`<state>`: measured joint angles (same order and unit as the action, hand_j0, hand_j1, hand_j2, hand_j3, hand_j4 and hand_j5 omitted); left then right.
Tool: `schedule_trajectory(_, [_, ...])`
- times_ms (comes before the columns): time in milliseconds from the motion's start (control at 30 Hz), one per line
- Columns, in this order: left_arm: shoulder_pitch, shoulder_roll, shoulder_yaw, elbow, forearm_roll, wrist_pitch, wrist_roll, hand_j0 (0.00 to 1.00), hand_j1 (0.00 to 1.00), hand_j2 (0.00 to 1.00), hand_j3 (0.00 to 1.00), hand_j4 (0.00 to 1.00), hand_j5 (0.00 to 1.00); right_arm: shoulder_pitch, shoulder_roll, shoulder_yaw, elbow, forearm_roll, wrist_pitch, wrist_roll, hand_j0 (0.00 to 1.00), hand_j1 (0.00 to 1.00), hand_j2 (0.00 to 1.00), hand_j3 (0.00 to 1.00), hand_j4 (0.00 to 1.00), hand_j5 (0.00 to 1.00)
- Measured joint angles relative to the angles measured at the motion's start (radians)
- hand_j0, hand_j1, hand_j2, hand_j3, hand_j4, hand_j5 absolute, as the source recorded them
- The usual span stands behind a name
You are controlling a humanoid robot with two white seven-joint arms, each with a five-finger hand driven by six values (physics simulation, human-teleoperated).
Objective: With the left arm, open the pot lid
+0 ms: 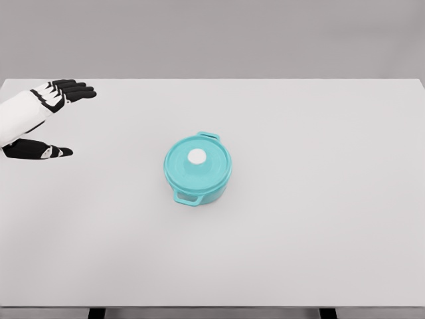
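Left hand, fingers apparently spread and empty, hovers at ten o'clock, well apart from the lidded pot; reaching its white knob comes next.

One teal pot, one lid bearing one white knob, two side handles, one white table, one robot hand in view.

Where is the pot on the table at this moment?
In the head view, the teal pot stands near the middle of the white table, lid on, well to the right of the open left hand.
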<state>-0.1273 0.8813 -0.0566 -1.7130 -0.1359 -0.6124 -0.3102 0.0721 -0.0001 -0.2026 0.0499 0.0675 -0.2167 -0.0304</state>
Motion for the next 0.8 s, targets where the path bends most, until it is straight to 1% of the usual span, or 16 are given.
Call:
schedule_trajectory(100, [0.0, -0.007, 0.001, 0.001, 0.0, 0.0, -0.001, 1.0, 1.0, 1.0, 1.0, 1.0, 1.0, 0.009, 0.0, -0.003, 0.003, -0.001, 0.0, 0.003, 1.0, 1.0, 1.0, 1.0, 1.0, 1.0])
schedule_trajectory(200, [-0.011, -0.021, 0.001, 0.001, 0.0, 0.0, -0.001, 1.0, 1.0, 1.0, 1.0, 1.0, 1.0, 0.002, 0.0, -0.003, 0.0, 0.0, 0.0, 0.004, 1.0, 1.0, 1.0, 1.0, 1.0, 1.0])
schedule_trajectory(267, [-0.011, -0.053, 0.001, 0.001, -0.002, 0.0, -0.002, 1.0, 1.0, 1.0, 1.0, 1.0, 1.0, 0.002, 0.0, -0.002, 0.0, 0.0, 0.0, 0.004, 1.0, 1.0, 1.0, 1.0, 1.0, 1.0])
schedule_trajectory(367, [-0.014, -0.081, 0.002, 0.002, -0.029, 0.0, -0.003, 1.0, 1.0, 1.0, 1.0, 1.0, 1.0, 0.002, 0.0, 0.0, 0.002, 0.0, 0.0, 0.004, 1.0, 1.0, 1.0, 1.0, 1.0, 1.0])
schedule_trajectory(467, [-0.009, -0.079, -0.002, 0.003, -0.04, 0.0, -0.002, 1.0, 1.0, 1.0, 1.0, 1.0, 1.0, 0.002, 0.0, 0.0, 0.002, 0.0, 0.0, 0.004, 1.0, 1.0, 1.0, 1.0, 1.0, 1.0])
schedule_trajectory(500, [-0.017, -0.076, -0.011, 0.005, -0.042, 0.0, -0.002, 1.0, 1.0, 1.0, 1.0, 1.0, 1.0, 0.002, 0.0, 0.0, 0.002, 0.0, 0.0, 0.004, 1.0, 1.0, 1.0, 1.0, 1.0, 1.0])
schedule_trajectory(567, [-0.064, -0.071, -0.046, 0.006, -0.042, 0.0, -0.001, 1.0, 1.0, 1.0, 1.0, 1.0, 1.0, 0.002, 0.0, 0.0, 0.002, 0.0, 0.0, 0.004, 1.0, 1.0, 1.0, 1.0, 1.0, 1.0])
schedule_trajectory(633, [-0.143, -0.068, -0.096, 0.01, -0.043, 0.001, 0.0, 1.0, 1.0, 1.0, 1.0, 1.0, 1.0, 0.002, 0.0, 0.0, 0.002, 0.0, 0.0, 0.004, 1.0, 1.0, 1.0, 1.0, 1.0, 1.0])
schedule_trajectory(700, [-0.199, -0.056, -0.136, 0.012, -0.045, 0.001, 0.0, 1.0, 1.0, 1.0, 1.0, 1.0, 1.0, 0.002, 0.0, 0.0, 0.002, 0.0, 0.0, 0.004, 1.0, 1.0, 1.0, 1.0, 1.0, 1.0])
schedule_trajectory(733, [-0.253, -0.047, -0.16, 0.012, -0.048, 0.001, -0.002, 1.0, 1.0, 1.0, 1.0, 1.0, 1.0, 0.002, 0.0, 0.0, 0.002, 0.0, 0.0, 0.004, 1.0, 1.0, 1.0, 1.0, 1.0, 1.0])
schedule_trajectory(800, [-0.371, -0.039, -0.223, 0.011, -0.092, 0.001, -0.038, 1.0, 1.0, 1.0, 1.0, 1.0, 1.0, 0.002, 0.0, 0.0, 0.002, 0.0, 0.0, 0.004, 1.0, 1.0, 1.0, 1.0, 1.0, 1.0])
